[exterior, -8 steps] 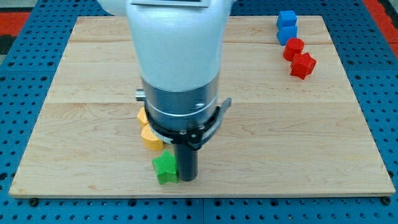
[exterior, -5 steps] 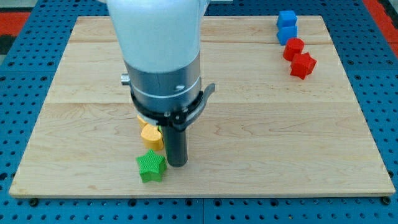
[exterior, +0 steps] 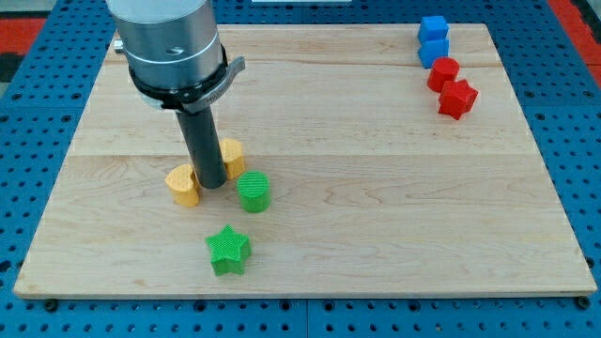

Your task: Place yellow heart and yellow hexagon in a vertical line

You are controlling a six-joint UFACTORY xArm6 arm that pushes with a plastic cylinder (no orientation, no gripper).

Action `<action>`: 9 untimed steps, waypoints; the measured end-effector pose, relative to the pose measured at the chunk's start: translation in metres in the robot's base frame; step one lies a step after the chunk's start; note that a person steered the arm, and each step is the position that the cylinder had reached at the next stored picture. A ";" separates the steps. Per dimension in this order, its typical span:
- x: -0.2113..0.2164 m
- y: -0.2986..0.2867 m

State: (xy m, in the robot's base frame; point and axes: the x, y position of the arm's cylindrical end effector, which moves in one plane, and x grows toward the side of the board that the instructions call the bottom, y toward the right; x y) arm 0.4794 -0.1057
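My tip (exterior: 211, 182) stands on the wooden board between two yellow blocks. The yellow heart (exterior: 183, 185) lies just to the tip's left, touching or nearly touching it. The other yellow block, the hexagon (exterior: 231, 156), sits just right of and above the tip, partly hidden behind the rod. The two yellow blocks lie on a slant, the heart lower left, the hexagon upper right.
A green cylinder (exterior: 253, 192) sits just right of the tip. A green star (exterior: 228, 250) lies below it near the bottom edge. Two blue blocks (exterior: 433, 39) and two red blocks (exterior: 451, 86) are at the top right. The board's (exterior: 394, 207) edges border a blue pegboard.
The arm has moved up and left. The tip now stands between the yellow blocks. The heart has shifted left. The green star was pushed left earlier; the green cylinder is now uncovered.
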 end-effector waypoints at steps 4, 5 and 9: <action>-0.028 0.015; 0.019 0.014; -0.005 -0.072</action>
State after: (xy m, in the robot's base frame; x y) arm 0.4739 -0.1773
